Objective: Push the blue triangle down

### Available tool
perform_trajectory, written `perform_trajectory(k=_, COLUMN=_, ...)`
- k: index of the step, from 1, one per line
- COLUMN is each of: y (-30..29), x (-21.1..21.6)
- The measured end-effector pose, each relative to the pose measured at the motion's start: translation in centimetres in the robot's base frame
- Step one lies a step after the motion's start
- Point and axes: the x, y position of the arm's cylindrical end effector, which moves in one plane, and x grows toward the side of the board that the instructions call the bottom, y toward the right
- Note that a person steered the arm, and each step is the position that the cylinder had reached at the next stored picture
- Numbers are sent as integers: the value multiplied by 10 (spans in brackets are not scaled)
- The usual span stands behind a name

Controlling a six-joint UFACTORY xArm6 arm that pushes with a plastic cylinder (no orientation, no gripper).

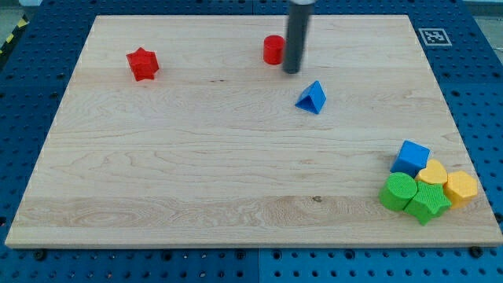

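Observation:
The blue triangle [312, 98] lies on the wooden board [196, 157], right of centre in the view's upper half. My tip [292, 71] is the lower end of the dark rod that comes down from the view's top. It stands just above and slightly left of the blue triangle, with a small gap between them. A red cylinder [273, 49] sits right next to the rod on its left.
A red star [142, 64] lies at the upper left. At the lower right corner a cluster holds a blue cube [411, 157], a yellow heart [431, 171], a yellow hexagon [460, 188], a green cylinder [398, 192] and a green star [427, 203].

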Motion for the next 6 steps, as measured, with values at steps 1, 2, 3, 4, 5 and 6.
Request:
perform_trajectory(k=1, y=-18, x=-4)
perform_trajectory(k=2, y=-18, x=-4)
perform_trajectory(k=3, y=-1, x=6)
perform_trajectory(k=4, y=21, x=24)
perform_trajectory(k=5, y=46, x=42)
perform_trajectory(k=6, y=71, x=58)
